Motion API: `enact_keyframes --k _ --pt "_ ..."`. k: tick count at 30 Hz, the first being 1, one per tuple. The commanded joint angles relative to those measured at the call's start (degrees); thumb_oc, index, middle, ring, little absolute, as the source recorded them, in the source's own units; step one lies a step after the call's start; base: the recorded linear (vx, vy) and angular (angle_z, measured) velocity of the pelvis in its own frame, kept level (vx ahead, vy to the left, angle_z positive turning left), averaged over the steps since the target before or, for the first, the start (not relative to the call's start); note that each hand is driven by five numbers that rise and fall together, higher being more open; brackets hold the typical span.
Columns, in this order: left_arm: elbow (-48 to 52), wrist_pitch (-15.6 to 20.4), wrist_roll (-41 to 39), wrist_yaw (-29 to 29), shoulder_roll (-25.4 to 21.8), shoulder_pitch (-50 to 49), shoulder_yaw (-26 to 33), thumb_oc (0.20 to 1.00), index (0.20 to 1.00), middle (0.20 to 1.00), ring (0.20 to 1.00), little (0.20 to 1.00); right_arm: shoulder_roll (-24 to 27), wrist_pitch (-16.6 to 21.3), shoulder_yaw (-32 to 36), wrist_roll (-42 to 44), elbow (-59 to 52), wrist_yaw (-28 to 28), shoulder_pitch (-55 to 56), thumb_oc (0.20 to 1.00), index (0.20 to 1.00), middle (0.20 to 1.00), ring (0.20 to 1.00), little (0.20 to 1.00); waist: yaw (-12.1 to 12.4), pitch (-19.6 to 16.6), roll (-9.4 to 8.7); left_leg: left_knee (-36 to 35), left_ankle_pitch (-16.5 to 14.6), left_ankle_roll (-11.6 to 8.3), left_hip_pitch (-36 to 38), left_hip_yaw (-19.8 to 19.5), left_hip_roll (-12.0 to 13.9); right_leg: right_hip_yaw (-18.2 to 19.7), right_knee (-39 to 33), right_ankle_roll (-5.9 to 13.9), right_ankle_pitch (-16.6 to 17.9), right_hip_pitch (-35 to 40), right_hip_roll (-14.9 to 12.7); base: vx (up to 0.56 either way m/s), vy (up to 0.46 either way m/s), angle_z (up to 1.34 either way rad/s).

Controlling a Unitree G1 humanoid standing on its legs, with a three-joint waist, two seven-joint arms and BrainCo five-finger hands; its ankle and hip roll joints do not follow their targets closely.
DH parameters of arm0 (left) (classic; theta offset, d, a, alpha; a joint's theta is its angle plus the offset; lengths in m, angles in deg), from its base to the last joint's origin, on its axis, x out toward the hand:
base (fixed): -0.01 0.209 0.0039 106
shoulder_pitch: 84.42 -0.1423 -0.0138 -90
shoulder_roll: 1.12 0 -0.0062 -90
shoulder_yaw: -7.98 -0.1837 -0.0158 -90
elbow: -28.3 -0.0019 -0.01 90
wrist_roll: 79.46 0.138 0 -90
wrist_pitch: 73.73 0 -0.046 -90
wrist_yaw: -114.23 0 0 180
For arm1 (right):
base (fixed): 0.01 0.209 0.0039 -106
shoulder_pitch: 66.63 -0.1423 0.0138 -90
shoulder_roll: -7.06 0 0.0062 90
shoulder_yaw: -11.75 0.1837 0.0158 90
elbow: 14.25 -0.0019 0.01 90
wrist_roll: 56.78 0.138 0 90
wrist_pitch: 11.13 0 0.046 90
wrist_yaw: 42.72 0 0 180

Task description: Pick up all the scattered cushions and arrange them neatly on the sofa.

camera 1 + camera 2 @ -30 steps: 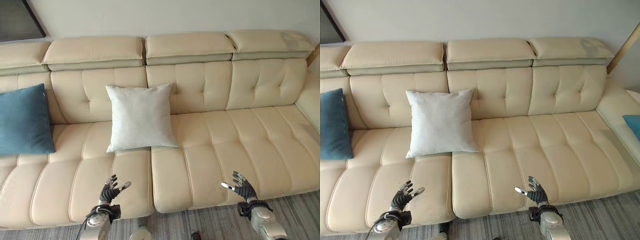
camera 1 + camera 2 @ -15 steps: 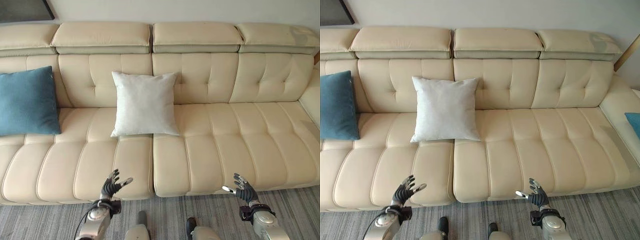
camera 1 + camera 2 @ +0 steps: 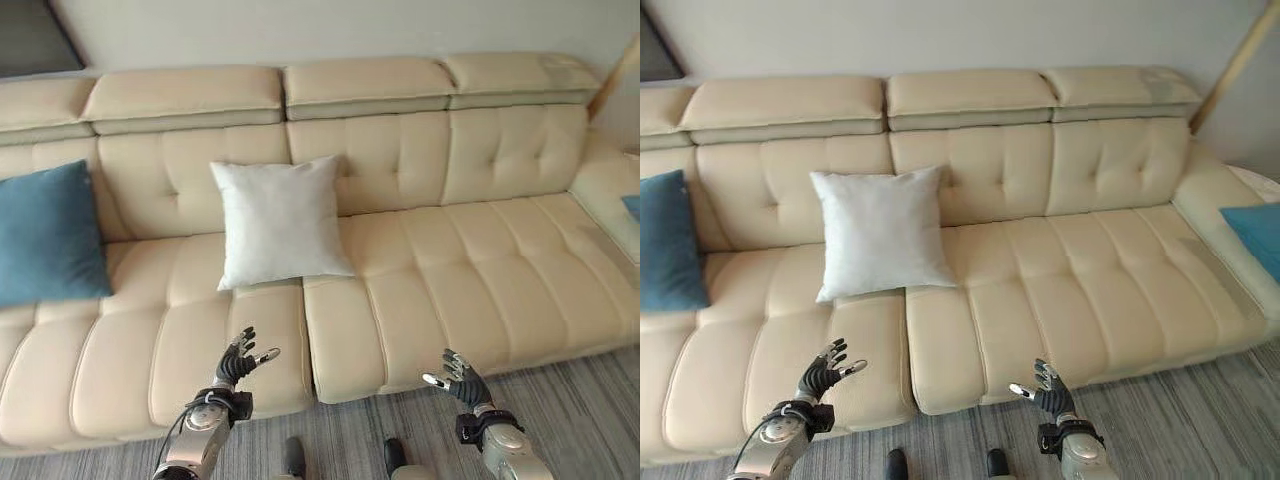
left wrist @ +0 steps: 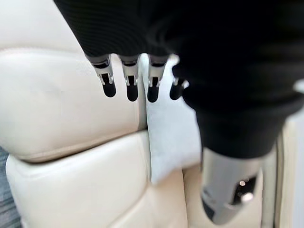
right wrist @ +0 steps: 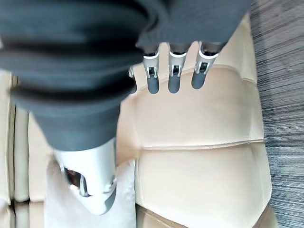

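Both hands empty at the sofa's front edge.
My left hand and right hand hover, fingers spread; white cushion upright at 12 o'clock on sofa, blue cushion at 10.

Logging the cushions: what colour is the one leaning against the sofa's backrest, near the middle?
White: the cushion stands plain and unpatterned against the cream sofa, clearest in the left eye view.

A square white fabric cushion leans upright against the backrest of the long cream leather sofa, beyond the left hand's fingers, a square teal cushion far to their left, another teal cushion on the sofa's right end.
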Motion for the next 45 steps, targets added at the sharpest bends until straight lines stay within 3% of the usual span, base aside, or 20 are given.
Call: enact_keyframes --k 1,2,3,4,5,7,8,10,12,16,19,20,22,26,30,33,39,41,43,45 --pt "0.83 1.77 2.67 0.58 -0.03 1.20 1.03 1.000 1.000 1.000 1.000 1.000 2.15 0.51 0.94 0.30 -1.87 0.80 -1.75 1.000 1.000 1.000 1.000 1.000 -0.16 0.65 1.19 1.38 -10.61 0.01 3.75 0.55 0.76 -1.51 5.54 -1.18 -6.70 -3.61 4.14 -0.18 0.125 -0.96" --pt "0.74 1.73 2.95 0.64 0.02 1.25 0.98 1.000 1.000 1.000 1.000 1.000 2.22 0.35 1.22 -0.49 -2.55 1.11 -2.53 1.000 1.000 1.000 1.000 1.000 -0.81 1.99 1.62 2.42 -11.84 0.85 4.11 5.07 0.64 -2.64 8.39 0.11 -5.46 -6.35 2.61 -0.28 0.118 -2.21" --pt "1.51 1.56 3.26 0.99 -0.36 1.44 0.90 1.000 1.000 1.000 1.000 1.000 1.82 0.45 1.85 -0.67 -2.79 1.44 -2.80 1.000 1.000 1.000 1.000 1.000 -0.74 2.44 2.26 3.01 -12.17 0.71 3.82 8.80 1.58 -10.38 10.61 -0.45 -5.30 -7.91 -0.26 -0.25 0.066 -2.57" --pt "2.25 1.40 3.18 1.42 -0.67 1.16 1.23 1.000 1.000 1.000 1.000 1.000 1.80 0.53 1.96 -1.04 -2.36 1.68 -2.92 1.000 1.000 1.000 1.000 1.000 -0.03 2.82 3.23 3.53 -13.16 0.23 4.96 12.74 3.02 -21.66 13.89 -1.19 -7.46 -7.59 -3.67 -0.16 -0.027 -3.13" --pt "2.59 1.27 3.03 1.66 -0.66 0.93 1.36 1.000 1.000 1.000 1.000 1.000 1.97 0.42 1.82 -1.40 -2.54 1.71 -2.96 1.000 1.000 1.000 1.000 1.000 0.14 2.82 3.27 3.65 -12.98 0.18 5.23 14.73 3.38 -25.63 15.19 -1.52 -7.72 -7.55 -4.50 -0.08 -0.040 -2.09" --pt "2.99 1.09 2.93 1.85 -0.71 0.54 1.59 1.000 1.000 1.000 1.000 1.000 2.17 0.31 1.77 -1.74 -2.81 1.75 -2.94 1.000 1.000 1.000 1.000 1.000 0.39 2.56 3.21 3.91 -12.90 0.20 5.51 16.66 3.65 -28.77 16.07 -1.79 -7.82 -7.61 -4.99 -0.04 -0.066 -1.84" --pt "3.59 0.53 2.87 2.43 -0.62 0.26 1.68 1.000 1.000 1.000 1.000 1.000 2.57 0.10 1.82 -2.29 -3.02 1.96 -3.00 1.000 1.000 1.000 1.000 1.000 0.68 1.98 2.75 4.55 -13.20 0.21 6.29 20.14 4.04 -33.95 16.62 -2.02 -7.35 -7.44 -5.91 0.00 -0.073 -1.56" --pt "3.84 0.14 3.20 3.17 -0.37 0.68 1.05 1.000 1.000 1.000 1.000 1.000 2.89 0.02 2.02 -2.32 -3.15 1.79 -2.45 1.000 1.000 1.000 1.000 1.000 0.38 1.28 1.95 5.56 -13.72 -0.27 6.76 21.54 4.15 -34.91 12.16 -2.19 -7.67 -5.21 -5.16 0.04 -0.240 -0.90" --pt "3.72 0.04 3.32 3.17 -0.22 1.20 0.68 1.000 1.000 1.000 1.000 1.000 2.82 0.06 2.32 -2.02 -2.94 1.80 -1.84 1.000 1.000 1.000 1.000 1.000 0.18 1.18 1.76 6.90 -13.53 -1.20 6.69 22.01 5.05 -33.86 10.90 -2.48 -7.46 -4.70 -4.25 0.10 -0.267 -0.59" --pt "4.67 0.72 2.43 3.30 0.31 2.02 0.03 1.000 1.000 1.000 1.000 1.000 3.83 0.61 2.48 -1.04 -3.45 1.50 -0.64 1.000 1.000 1.000 1.000 1.000 -1.32 1.16 1.59 18.48 -13.38 -4.60 6.23 24.12 11.23 -30.27 7.36 -4.84 -9.83 -1.59 -0.83 0.18 -0.284 -0.28" --pt "5.05 0.98 1.12 2.34 0.94 2.28 -0.54 1.000 1.000 1.000 1.000 1.000 4.94 0.50 1.42 -1.02 -4.66 1.68 -0.97 1.000 1.000 1.000 1.000 1.000 -0.55 2.42 1.28 32.96 -7.66 -6.64 2.85 19.15 16.37 -25.53 5.89 -7.89 -12.03 1.05 3.17 0.22 -0.244 -0.74" --pt "5.33 1.27 0.66 1.55 1.04 2.11 -0.46 1.000 1.000 1.000 1.000 1.000 5.40 0.65 1.15 -0.77 -5.34 1.66 -1.29 1.000 1.000 1.000 1.000 1.000 0.20 2.75 0.98 35.96 -6.52 -6.51 1.09 14.68 15.62 -23.63 5.77 -8.64 -12.42 1.75 4.02 0.25 -0.155 -1.41" --pt "5.60 1.66 -0.38 0.97 2.13 1.91 -0.91 1.000 1.000 1.000 1.000 1.000 5.88 0.60 0.40 -0.79 -6.35 1.55 -1.69 1.000 1.000 1.000 1.000 1.000 2.23 3.67 -0.48 36.11 -9.40 -3.18 -5.95 3.58 8.52 -17.24 5.64 -8.49 -11.95 1.96 3.75 0.22 -0.038 -1.46" --pt "5.39 1.52 0.06 0.57 2.76 1.71 -1.24 1.000 1.000 1.000 1.000 1.000 6.25 0.91 -0.30 -1.03 -6.03 1.81 -2.53 1.000 1.000 1.000 1.000 1.000 4.30 4.19 -0.28 25.31 -10.59 -2.17 -9.37 -3.24 4.65 -12.77 4.18 -7.22 -12.06 3.06 4.03 0.18 0.036 -1.15" --pt "4.35 1.65 0.32 0.25 3.03 1.73 -1.29 1.000 1.000 1.000 1.000 1.000 6.64 1.15 -1.42 -1.87 -4.86 2.21 -3.87 1.000 1.000 1.000 1.000 1.000 6.74 5.02 2.00 9.01 -2.90 -3.56 -12.00 -11.41 1.51 -8.31 3.60 -6.66 -13.18 4.70 6.67 0.29 0.078 -0.68" --pt "4.06 1.92 1.01 0.12 2.39 0.93 -0.22 1.000 1.000 1.000 1.000 1.000 6.70 0.80 -2.19 -2.75 -4.69 1.90 -4.85 1.000 1.000 1.000 1.000 1.000 8.32 4.93 3.93 5.83 -0.65 -3.04 -12.74 -12.45 -0.28 -3.02 3.81 -6.00 -15.73 7.89 7.63 0.44 0.200 -0.74" --pt "4.34 1.48 1.11 0.96 1.30 0.75 -0.35 1.000 1.000 1.000 1.000 1.000 4.74 0.60 -1.89 -2.46 -3.38 1.12 -4.74 1.000 1.000 1.000 1.000 1.000 8.39 3.35 2.31 9.78 -3.77 -0.18 -11.99 -11.09 -2.40 -1.08 10.78 -3.75 -16.50 7.20 4.22 0.30 0.130 -0.50" --pt "3.87 1.23 1.08 1.16 0.92 1.21 -0.46 1.000 1.000 1.000 1.000 1.000 3.87 0.17 -2.02 -2.62 -2.29 0.70 -5.01 1.000 1.000 1.000 1.000 1.000 8.08 3.67 1.66 9.98 -6.02 1.24 -9.87 -10.03 -2.69 -0.79 19.15 -1.61 -13.74 3.55 3.50 0.30 0.110 -0.31" --pt "4.17 1.12 1.07 1.45 0.61 1.29 -0.76 1.000 1.000 1.000 1.000 1.000 3.68 0.35 -1.54 -2.54 -2.79 0.29 -4.52 1.000 1.000 1.000 1.000 1.000 7.24 4.30 1.65 9.41 -7.60 2.38 -7.20 -8.32 -2.84 -1.57 27.11 0.61 -7.38 -1.02 2.57 0.32 0.115 -0.15" --pt "4.37 0.98 1.58 1.65 0.43 1.31 -1.21 1.000 1.000 1.000 1.000 1.000 3.24 0.42 -1.21 -2.24 -3.13 0.13 -3.64 1.000 1.000 1.000 1.000 1.000 6.39 4.91 2.35 8.08 -8.76 2.87 -4.40 -7.80 -2.28 -2.98 32.58 0.62 -5.23 -5.64 2.54 0.29 0.095 -0.01"
